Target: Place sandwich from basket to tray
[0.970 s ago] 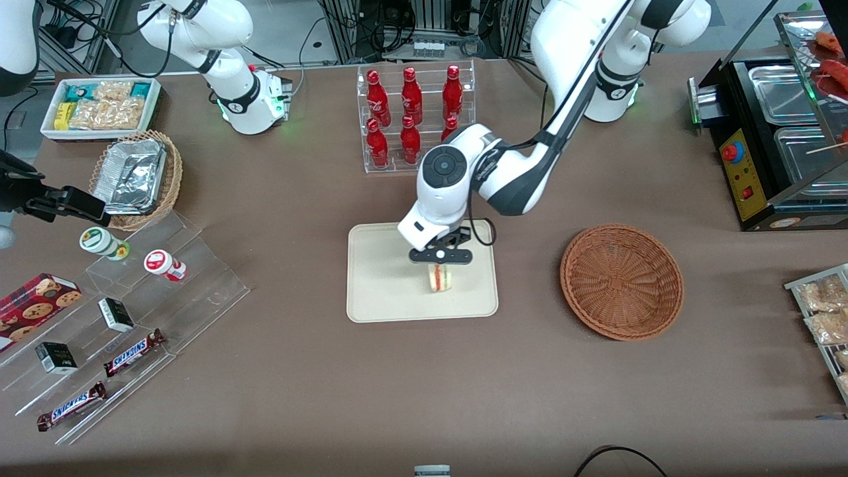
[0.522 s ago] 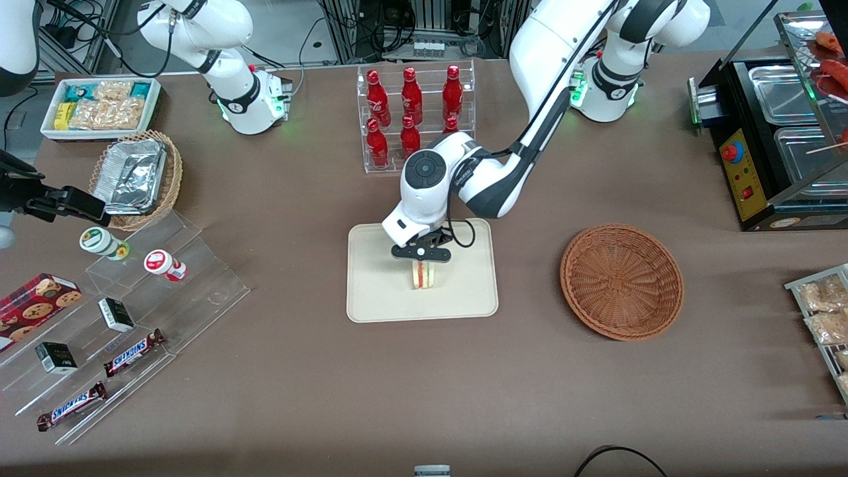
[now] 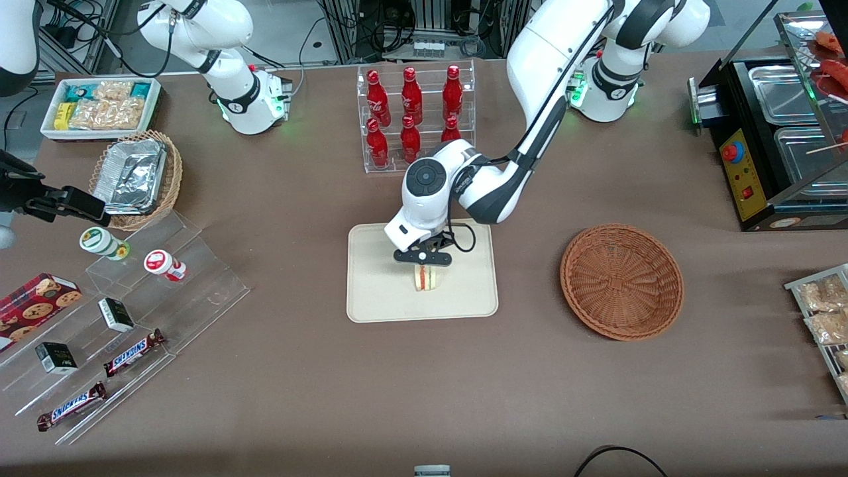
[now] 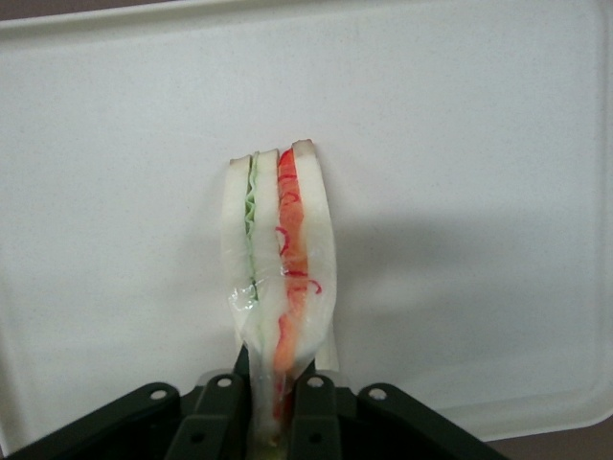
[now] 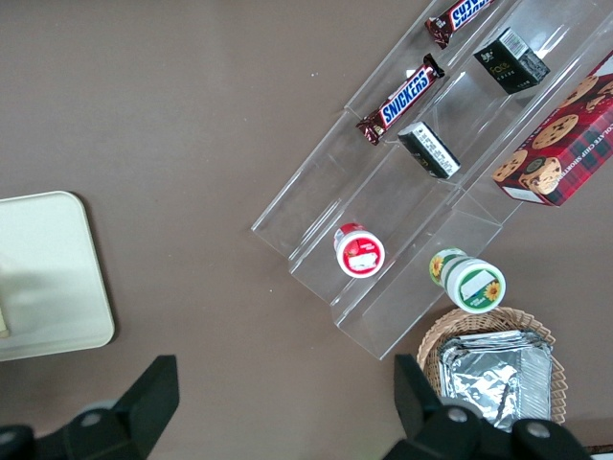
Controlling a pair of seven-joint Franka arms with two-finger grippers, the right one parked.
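- We found the gripper (image 3: 424,260) at the centre of the front view, above the middle of the tray (image 3: 371,298), with its jaws closed on the sandwich (image 3: 425,278).
- The sandwich hung edge-down from the jaws. Its long axis ran level, front to back, along the tray surface, and its green and red filling layers faced the wrist camera (image 4: 278,278).
- We could not tell whether its lower edge touched the tray or sat just above it.
- The basket (image 3: 621,281) stood at centre right of the front view, well apart from the tray and holding nothing.
- The left arm reached in from the upper right, elbow bent, wrist pointing downward over the tray.
- We judged that release depended on the sandwich's clearance from the tray; let go on edge, it might tip onto a flat face.
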